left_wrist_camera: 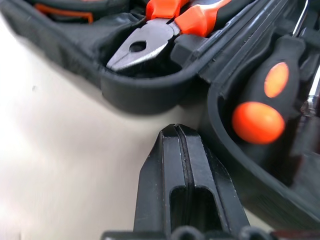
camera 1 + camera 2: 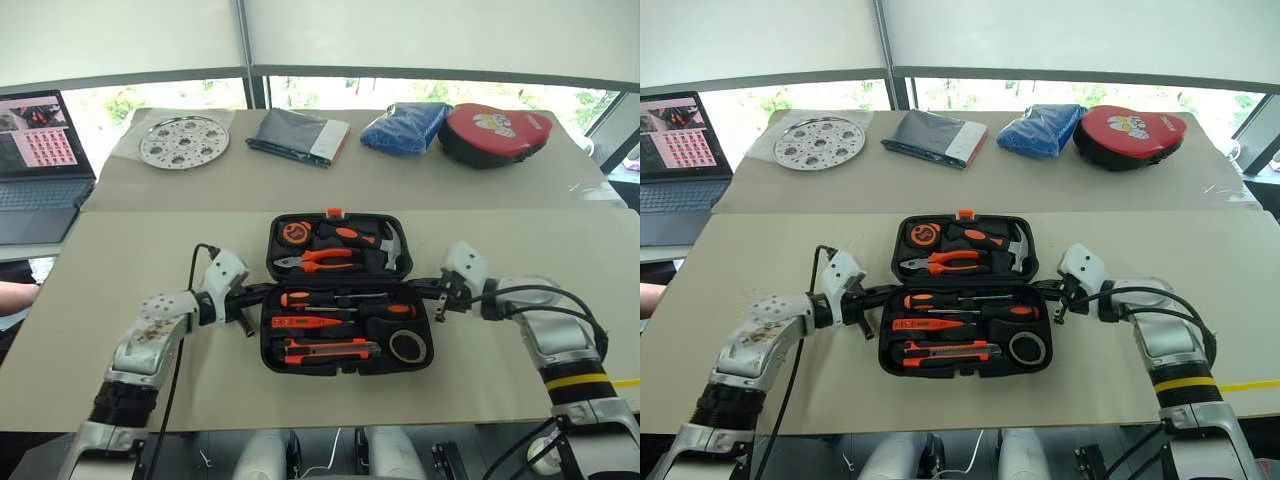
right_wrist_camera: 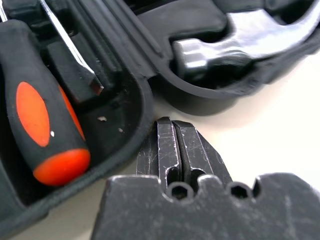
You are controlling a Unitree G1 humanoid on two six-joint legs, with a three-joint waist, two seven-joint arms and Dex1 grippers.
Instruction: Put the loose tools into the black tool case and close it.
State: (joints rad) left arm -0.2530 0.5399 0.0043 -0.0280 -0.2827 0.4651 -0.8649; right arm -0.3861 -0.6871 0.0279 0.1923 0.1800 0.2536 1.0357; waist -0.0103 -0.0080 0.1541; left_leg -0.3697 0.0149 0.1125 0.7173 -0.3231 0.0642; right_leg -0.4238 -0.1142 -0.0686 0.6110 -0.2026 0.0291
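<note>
Now the black tool case lies wide open in the middle of the worktop, with its long side running from left to right. Some of the loose tools look tucked into the near half: two screwdrivers, a slim orange tool, the utility knife and the tape roll.

The left hand sits just beside the left end of the case, by the hinge line. The right hand sits just beside the right end. Both hands have their fingers pressed together and hold nothing.

So the case lies right between the two hands, and each is about as near as the other. The far half, with its orange latch, has to fold toward the robot to close it.
</note>
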